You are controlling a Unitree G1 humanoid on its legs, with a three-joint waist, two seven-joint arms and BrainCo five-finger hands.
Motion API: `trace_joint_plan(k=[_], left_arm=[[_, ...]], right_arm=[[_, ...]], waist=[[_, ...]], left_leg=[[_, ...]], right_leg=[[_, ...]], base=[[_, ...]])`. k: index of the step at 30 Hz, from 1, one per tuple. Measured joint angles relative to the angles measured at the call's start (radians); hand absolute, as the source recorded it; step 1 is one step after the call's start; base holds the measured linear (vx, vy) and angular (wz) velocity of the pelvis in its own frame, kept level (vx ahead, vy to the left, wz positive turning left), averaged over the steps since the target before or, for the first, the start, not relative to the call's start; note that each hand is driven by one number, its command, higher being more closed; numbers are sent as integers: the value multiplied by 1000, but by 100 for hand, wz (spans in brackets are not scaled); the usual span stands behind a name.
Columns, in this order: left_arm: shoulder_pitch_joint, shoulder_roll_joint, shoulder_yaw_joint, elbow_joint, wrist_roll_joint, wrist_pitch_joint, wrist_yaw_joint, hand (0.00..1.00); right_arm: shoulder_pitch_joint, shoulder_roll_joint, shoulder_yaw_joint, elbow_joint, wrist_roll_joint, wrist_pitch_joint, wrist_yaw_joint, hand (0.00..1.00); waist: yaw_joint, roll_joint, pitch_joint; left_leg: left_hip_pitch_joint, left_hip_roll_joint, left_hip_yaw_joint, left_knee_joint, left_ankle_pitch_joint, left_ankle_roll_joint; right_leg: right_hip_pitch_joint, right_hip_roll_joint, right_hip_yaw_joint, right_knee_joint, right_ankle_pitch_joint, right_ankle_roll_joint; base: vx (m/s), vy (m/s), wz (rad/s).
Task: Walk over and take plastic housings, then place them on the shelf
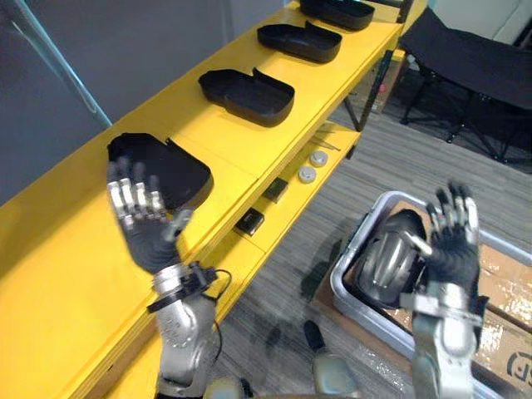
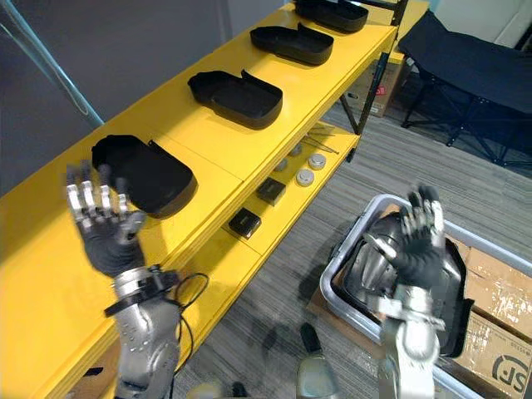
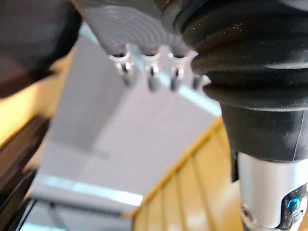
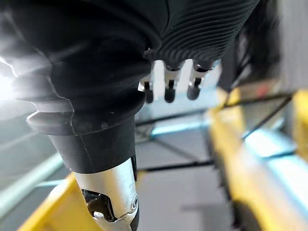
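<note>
Several black plastic housings lie in a row on the yellow shelf (image 1: 58, 249): the nearest housing (image 1: 170, 170), a second housing (image 1: 247, 96), a third housing (image 1: 299, 40) and one more at the far end. My left hand (image 1: 141, 220) is raised in front of the nearest housing, fingers straight and spread, holding nothing. My right hand (image 1: 453, 241) is raised with its fingers straight above a grey bin (image 1: 349, 291) on the floor, where more dark housings (image 1: 391, 258) lie.
The shelf's lower level holds small black boxes (image 1: 249, 221) and round silver discs (image 1: 307, 174). Cardboard boxes (image 1: 503, 332) sit in the bin. A black folding cot (image 1: 474, 58) stands at the far right on the grey floor.
</note>
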Motion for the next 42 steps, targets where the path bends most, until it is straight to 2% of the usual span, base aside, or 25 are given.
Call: trace_joint_plan(k=[1, 3, 7, 10, 13, 14, 16, 18, 19, 22, 25, 26, 27, 28, 29, 30, 31, 33, 35, 36, 37, 38, 40, 41, 42], left_arm=[[8, 0, 6, -15, -9, -1, 0, 0], [15, 0, 13, -26, -36, -10, -15, 0], [-2, -2, -31, -34, -40, -22, -92, 0], [-16, -3, -58, -34, -42, -1, -130, 0], [-24, 4, -61, -33, -31, 40, -115, 0], [-36, 12, -43, -25, -23, 48, -109, 0], [-8, 9, 1, -18, -26, 50, -110, 0], [36, 12, 46, -21, -43, 43, -130, 0], [45, 14, 53, -21, -43, 41, -135, 0], [86, 45, 74, -9, -92, 31, -187, 0], [91, 40, 65, 51, -216, 19, -246, 0], [95, 42, 54, 66, -236, 18, -248, 0], [97, 42, 26, 92, -262, 20, -247, 0], [96, 23, -7, 132, -281, 23, -239, 0], [103, 0, -22, 148, -285, 26, -234, 0], [110, -43, -87, 167, -294, 37, -226, 0], [113, -39, -141, 169, -299, 54, -231, 0], [118, -38, -158, 167, -290, 69, -241, 0], [128, -37, -163, 167, -260, 69, -248, 0], [140, -36, -164, 166, -228, 69, -248, 0], [144, -36, -165, 166, -227, 70, -249, 0], [153, -35, -162, 168, -245, 83, -267, 0], [155, -32, -160, 174, -258, 94, -289, 0], [154, -14, -157, 186, -279, 111, -309, 0], [152, 9, -157, 188, -277, 118, -335, 0]], right_arm=[[-16, -8, 12, 4, 0, 0, -13, 0], [-14, -2, 41, 8, 0, 8, -46, 0], [73, 48, 65, 54, 2, 33, -103, 0], [155, 72, 64, 53, 1, 16, -98, 0], [185, 78, 66, 52, 30, -21, -18, 0], [166, 77, 87, 51, 41, -37, -4, 0], [110, 72, 153, 53, 38, -38, 4, 0], [40, 81, 237, 86, 6, -43, -39, 0], [28, 86, 251, 101, -1, -42, -50, 0], [-9, 118, 253, 198, -20, 9, -152, 0], [57, 121, 226, 243, -20, 58, -210, 0], [74, 121, 222, 244, -20, 62, -211, 0], [100, 122, 213, 244, -22, 67, -210, 0], [95, 100, 203, 245, -37, 76, -204, 0], [87, 85, 200, 243, -42, 80, -197, 0], [71, 26, 176, 243, -44, 91, -186, 0], [79, -13, 138, 243, -45, 107, -186, 0], [93, -19, 84, 240, -62, 109, -195, 0], [98, -28, 50, 226, -56, 106, -198, 0], [100, -30, 42, 227, -45, 107, -198, 0], [103, -30, 42, 227, -38, 107, -198, 0], [99, -31, 44, 231, -38, 107, -201, 0], [78, -33, 43, 251, -40, 106, -212, 0], [32, -27, 40, 310, -44, 106, -225, 0], [-22, -21, 54, 387, -55, 107, -244, 0]], waist=[[14, 14, 0], [27, 4, 10], [20, 2, 38], [17, 0, 41], [16, -2, 49], [20, -16, 49], [58, -20, 53], [85, -11, 49], [90, -11, 48], [105, -34, 34], [96, -53, 10], [91, -61, 2], [89, -86, -13], [87, -72, -23], [81, -43, -26], [57, 18, -13], [30, 43, -13], [19, 43, -12], [27, 46, -14], [40, 50, -16], [40, 48, -16], [47, 45, -14], [60, 44, -13], [73, 26, -1], [79, -2, 17]], left_leg=[[-2, 5, -5, -11, -34, -11], [-20, -18, 8, 8, -44, -5], [-25, -37, 7, 128, -73, 1], [15, -29, 43, 202, -93, 5], [77, 1, 150, 162, -95, 33], [75, 8, 181, 107, -86, 65], [73, 37, 234, 54, -32, 68], [62, 92, 255, 3, 26, 43], [53, 107, 258, -4, 37, 34], [27, 163, 305, -57, 100, -28], [6, 226, 343, -54, 141, -95], [1, 237, 344, -50, 150, -111], [-9, 257, 342, -45, 167, -143], [-13, 296, 333, -54, 184, -172], [-13, 322, 317, -69, 195, -181], [-14, 363, 273, -104, 234, -175], [-15, 371, 238, -120, 312, -148], [-13, 350, 224, -105, 372, -109], [-17, 269, 198, -89, 317, -118], [-38, 233, 195, -95, 267, -94], [-50, 217, 184, -101, 256, -84], [-44, 193, 146, -170, 245, -84], [-30, 179, 143, -229, 229, -108], [-25, 157, 150, -236, 239, -145], [-26, 137, 152, -224, 237, -142]], right_leg=[[-14, 8, 0, 3, 2, 0], [-32, -13, 2, 19, 9, 5], [-77, -2, 2, 178, -1, 37], [-52, 9, -3, 226, 0, 36], [-14, 6, -112, 157, 99, -11], [-48, -10, -194, 245, 42, -42], [-84, -48, -284, 441, -84, -63], [-57, -136, -345, 598, -171, -86], [-47, -159, -346, 620, -174, -86], [-27, -291, -339, 652, -164, -79], [-3, -337, -348, 546, -159, -71], [4, -337, -360, 502, -146, -50], [30, -329, -414, 392, -63, 7], [45, -294, -461, 346, -160, 118], [45, -264, -479, 326, -186, 117], [45, -207, -489, 314, -208, 95], [49, -187, -505, 319, -220, 73], [73, -196, -501, 310, -225, 54], [85, -199, -499, 257, -213, 35], [85, -191, -499, 220, -190, 32], [83, -190, -500, 203, -180, 33], [72, -182, -500, 159, -140, 44], [54, -180, -493, 145, -119, 56], [51, -200, -477, 130, -93, 68], [62, -219, -477, 108, -67, 75]], base=[[-151, 149, -55], [-118, 141, -20], [-24, 121, -14], [-71, 92, -70], [-188, 42, -82], [-216, 9, -43], [-237, -34, -64], [-143, -119, -56], [-114, -206, -45], [-82, -293, -64], [-1, -456, -65], [39, -591, -63], [65, -726, -71], [69, -622, -76], [74, -565, -68], [72, -493, -25], [77, -444, -8], [49, -304, -11], [2, -134, -41], [-17, -49, -22], [-35, -17, -6], [-43, 14, 5], [-65, 65, -11], [-107, 160, -17], [-115, 176, -11]])
